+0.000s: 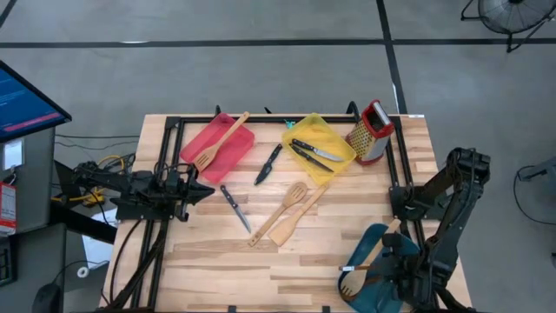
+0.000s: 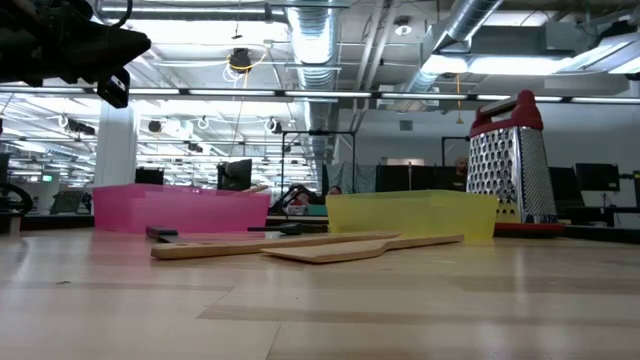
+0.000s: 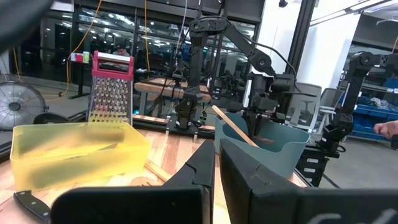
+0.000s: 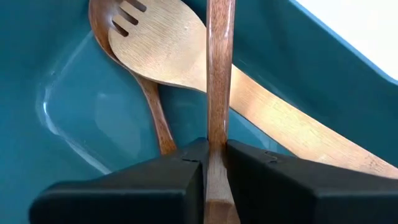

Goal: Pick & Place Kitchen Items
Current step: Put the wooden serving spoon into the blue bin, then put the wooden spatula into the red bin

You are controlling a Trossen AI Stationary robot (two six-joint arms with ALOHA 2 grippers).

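- A pale wooden counter (image 1: 217, 256) carries everything.
- Steel box grater (image 1: 371, 132) with a red top — upright near the far edge, just beside the yellow tray (image 1: 323, 132).
- Red tray (image 1: 219, 141) farther along the far side, well apart from the grater.
- Teal tray (image 1: 369, 252) at the near right corner.
- A monitor (image 1: 22, 100) beside the counter — screen lit blue.

Looks like I'm driving this thing in a big open robotics lab or workshop. Exposed silver ducts (image 2: 318, 40) run across the ceiling, rows of monitors (image 2: 236, 174) sit on benches out back, more robot arms (image 3: 236, 43) stand on frames, and a floor fan (image 1: 506, 16) sits on bare concrete.
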